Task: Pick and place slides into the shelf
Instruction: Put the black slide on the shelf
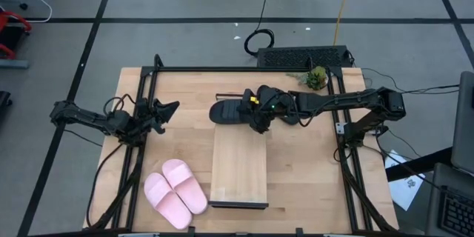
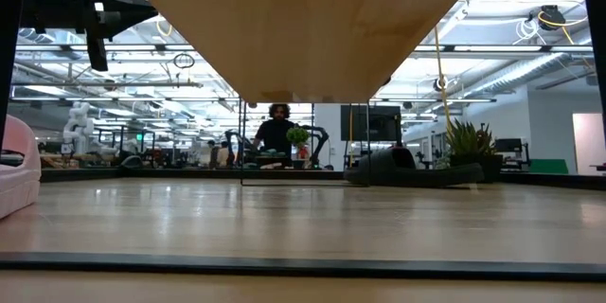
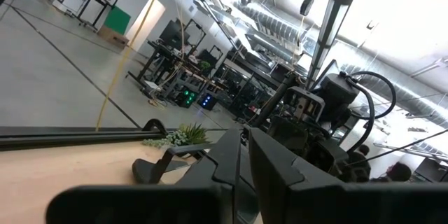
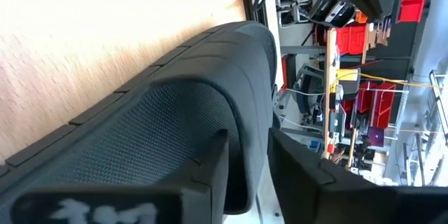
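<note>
A black slide lies on the far end of the shelf, the pale board in the middle of the table. Another black slide shows low on the table in the low view. My right gripper is opening around the edge of the one on the shelf, reaching in from the table's right. The pink pair lies soles down, side by side, near the table's near left corner. My left gripper hovers shut over the table's left part, well away from the slides. My right gripper is letting go of the edge of the black slide on the shelf. One finger lies on the textured face and the other finger on the far side of the rim. The fingers come from the table's right.
A small green plant stands at the table's far right, close behind my right arm. Black frame rails run along the table's left and right sides. Bare wood lies between the shelf and the pink pair, and to the shelf's right.
</note>
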`<state>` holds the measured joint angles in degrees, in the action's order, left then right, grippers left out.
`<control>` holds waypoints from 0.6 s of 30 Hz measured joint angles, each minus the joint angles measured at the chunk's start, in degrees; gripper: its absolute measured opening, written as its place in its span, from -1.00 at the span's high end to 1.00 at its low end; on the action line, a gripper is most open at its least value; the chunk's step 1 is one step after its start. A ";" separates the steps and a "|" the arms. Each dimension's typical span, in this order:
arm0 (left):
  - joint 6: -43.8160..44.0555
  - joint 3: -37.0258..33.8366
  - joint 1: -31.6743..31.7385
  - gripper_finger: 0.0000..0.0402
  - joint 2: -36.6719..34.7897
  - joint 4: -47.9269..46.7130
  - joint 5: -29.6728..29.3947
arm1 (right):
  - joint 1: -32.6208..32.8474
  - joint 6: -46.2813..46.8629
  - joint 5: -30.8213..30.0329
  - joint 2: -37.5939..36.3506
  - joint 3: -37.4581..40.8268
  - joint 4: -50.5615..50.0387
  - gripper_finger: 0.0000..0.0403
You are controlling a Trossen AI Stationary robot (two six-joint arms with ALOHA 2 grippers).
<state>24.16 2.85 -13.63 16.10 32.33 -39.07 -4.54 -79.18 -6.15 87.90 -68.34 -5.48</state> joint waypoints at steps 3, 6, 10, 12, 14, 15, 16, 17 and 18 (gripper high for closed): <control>-0.04 0.00 -0.01 0.84 0.00 0.00 0.00 | 0.02 -0.70 -0.66 0.00 0.00 0.11 0.49; -0.55 0.00 0.00 0.84 0.00 0.01 0.00 | 0.14 -2.14 -2.89 0.00 0.00 0.48 0.47; -1.16 0.00 0.00 0.84 0.00 0.01 0.00 | 0.13 -2.39 -4.41 0.00 0.00 0.44 0.47; -1.25 0.00 0.00 0.84 0.00 -0.02 0.02 | 0.13 -2.43 -4.49 0.00 0.00 0.44 0.47; -1.39 0.00 -0.01 0.84 0.00 0.01 0.02 | 0.15 -2.45 -4.53 0.00 0.00 0.43 0.47; -1.41 0.00 -0.02 0.84 0.01 0.00 0.02 | 0.15 -2.47 -4.64 0.00 0.00 0.42 0.47; -1.42 0.00 -0.02 0.84 0.02 -0.02 0.02 | 0.15 -2.49 -4.90 0.00 0.00 0.42 0.47; -1.42 0.00 0.00 0.84 0.02 0.00 0.02 | 0.23 -2.49 -5.74 0.00 0.00 0.42 0.47; -1.42 0.00 -0.02 0.84 0.02 -0.02 0.02 | 0.35 -2.51 -6.29 0.00 0.00 0.36 0.47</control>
<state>22.74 2.85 -13.65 16.12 32.32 -39.05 -4.19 -81.69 -12.45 87.90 -68.34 -5.12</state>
